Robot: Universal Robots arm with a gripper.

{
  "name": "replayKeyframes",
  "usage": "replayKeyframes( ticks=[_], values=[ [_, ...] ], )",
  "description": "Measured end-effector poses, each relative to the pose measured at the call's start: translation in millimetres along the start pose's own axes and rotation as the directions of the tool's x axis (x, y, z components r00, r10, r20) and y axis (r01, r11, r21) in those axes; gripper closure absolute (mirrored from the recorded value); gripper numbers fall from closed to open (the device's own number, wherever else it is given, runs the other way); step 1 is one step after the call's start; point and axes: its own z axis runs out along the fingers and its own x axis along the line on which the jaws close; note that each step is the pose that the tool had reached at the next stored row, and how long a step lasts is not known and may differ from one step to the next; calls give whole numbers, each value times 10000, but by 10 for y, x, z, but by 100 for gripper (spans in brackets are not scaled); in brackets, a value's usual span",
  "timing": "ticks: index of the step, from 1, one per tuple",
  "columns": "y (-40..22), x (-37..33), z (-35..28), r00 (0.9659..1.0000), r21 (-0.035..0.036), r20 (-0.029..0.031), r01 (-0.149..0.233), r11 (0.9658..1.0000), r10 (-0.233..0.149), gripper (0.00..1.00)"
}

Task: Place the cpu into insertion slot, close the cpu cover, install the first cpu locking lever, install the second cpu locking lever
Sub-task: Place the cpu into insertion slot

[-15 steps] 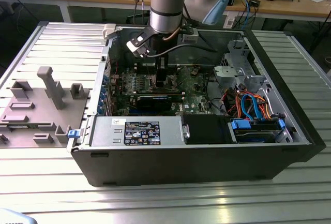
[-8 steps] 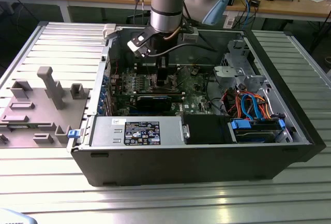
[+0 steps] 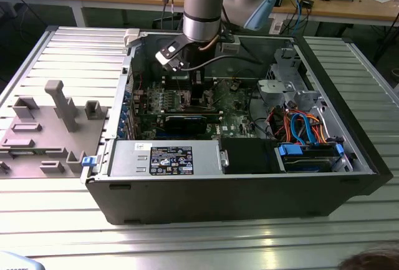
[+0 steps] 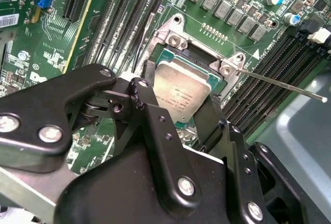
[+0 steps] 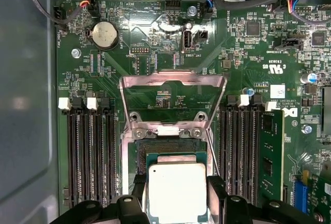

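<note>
The cpu (image 5: 176,190), a silvery square chip with a green edge, sits between my gripper's (image 5: 176,203) black fingers (image 5: 220,193), and the gripper is shut on it. It hovers low over the near part of the insertion slot (image 5: 168,149), whose dark pin field shows beyond it. The cpu cover (image 5: 135,81) is swung open and lies back on the green board. In the second wrist view the cpu (image 4: 182,90) is held level between the fingers (image 4: 140,90) over the slot (image 4: 178,53), with a thin locking lever (image 4: 282,85) sticking out sideways. My gripper (image 3: 198,89) reaches down inside the computer case.
Black memory slots (image 5: 90,151) flank the socket on both sides, one with a green module (image 5: 270,157). The open case (image 3: 249,186) holds a power supply (image 3: 165,158), graphics card (image 3: 187,120) and drive cables (image 3: 302,126). A grey fixture tray (image 3: 50,126) lies on the exterior view's left.
</note>
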Motion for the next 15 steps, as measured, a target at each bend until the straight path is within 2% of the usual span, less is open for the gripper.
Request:
replayKeyframes(
  ticks=[15],
  values=[
    [2,4,73,10000,0,0,0,10000,0,45]
  ],
)
